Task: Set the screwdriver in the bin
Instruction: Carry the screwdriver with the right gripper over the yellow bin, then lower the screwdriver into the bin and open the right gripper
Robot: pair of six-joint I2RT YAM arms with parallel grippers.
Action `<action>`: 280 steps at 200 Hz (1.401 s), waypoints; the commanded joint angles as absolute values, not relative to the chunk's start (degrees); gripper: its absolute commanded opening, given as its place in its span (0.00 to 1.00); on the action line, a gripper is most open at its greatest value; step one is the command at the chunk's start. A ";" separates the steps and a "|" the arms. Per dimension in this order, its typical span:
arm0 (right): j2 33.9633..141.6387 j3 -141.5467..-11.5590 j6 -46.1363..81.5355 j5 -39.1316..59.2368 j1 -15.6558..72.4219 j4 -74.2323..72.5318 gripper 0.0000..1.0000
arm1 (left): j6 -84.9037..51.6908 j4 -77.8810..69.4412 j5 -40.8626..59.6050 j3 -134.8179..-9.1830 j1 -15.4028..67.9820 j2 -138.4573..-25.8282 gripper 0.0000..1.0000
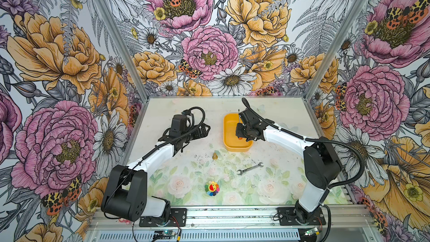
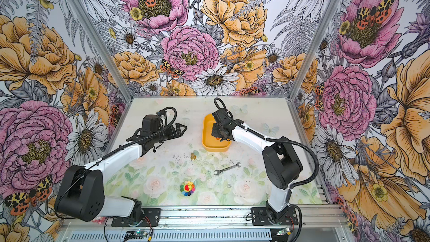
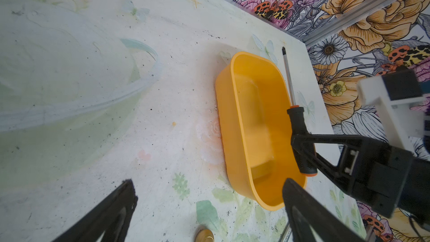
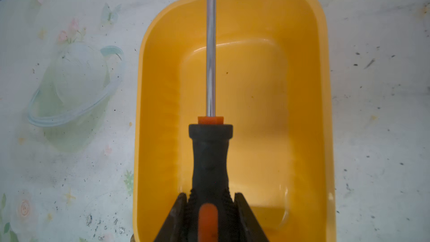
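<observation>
Presently we find the right gripper (image 4: 210, 196) clamped narrow on the handle of the screwdriver (image 4: 210, 154) — tool held lengthwise over the bin (image 4: 321, 89). Left gripper (image 3: 208, 182) stands wide, empty. We count one screwdriver, one bin, and, loose on the table (image 1: 279, 117), one wrench (image 1: 250, 168), one brass piece (image 1: 215, 156), one flower toy (image 1: 212, 188).

Bright, even, diffuse light fills both top views. The table (image 1: 279, 117) looks nearly washed out at the back, with only faint, soft shadows under the arms. In the right wrist view the bin (image 4: 322, 89) has pale glare on its glossy floor. The screwdriver (image 4: 210, 159) is soft nearest the lens, and its shaft gleams. In the left wrist view the right arm (image 3: 381, 94) is free of motion smear.
</observation>
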State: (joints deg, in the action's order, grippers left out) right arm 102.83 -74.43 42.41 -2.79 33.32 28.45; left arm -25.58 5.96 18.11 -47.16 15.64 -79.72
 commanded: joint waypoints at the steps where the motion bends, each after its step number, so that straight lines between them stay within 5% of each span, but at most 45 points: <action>1: 104.78 -73.96 42.76 -2.60 33.49 27.87 0.00 | -25.14 4.75 18.46 -47.29 16.10 -79.19 0.99; 129: 111.83 -74.41 42.29 -1.71 33.51 27.80 0.00 | -25.14 5.01 18.33 -47.20 16.08 -79.37 0.99; 188: 113.46 -74.65 42.35 -1.23 33.50 27.84 0.19 | -25.14 5.19 18.20 -47.25 16.08 -79.50 0.99; 219: 113.64 -74.77 42.23 -1.14 33.49 27.86 0.37 | -25.15 5.25 18.29 -47.15 16.09 -79.54 0.99; 280: 113.14 -74.67 42.19 -1.30 33.49 28.08 0.53 | -25.14 5.90 18.26 -47.71 16.12 -79.46 0.99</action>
State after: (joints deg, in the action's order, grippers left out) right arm 112.22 -73.78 42.39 -1.26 33.32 27.38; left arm -25.58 6.00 18.11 -47.16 15.66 -79.72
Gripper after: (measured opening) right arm 0.502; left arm 0.988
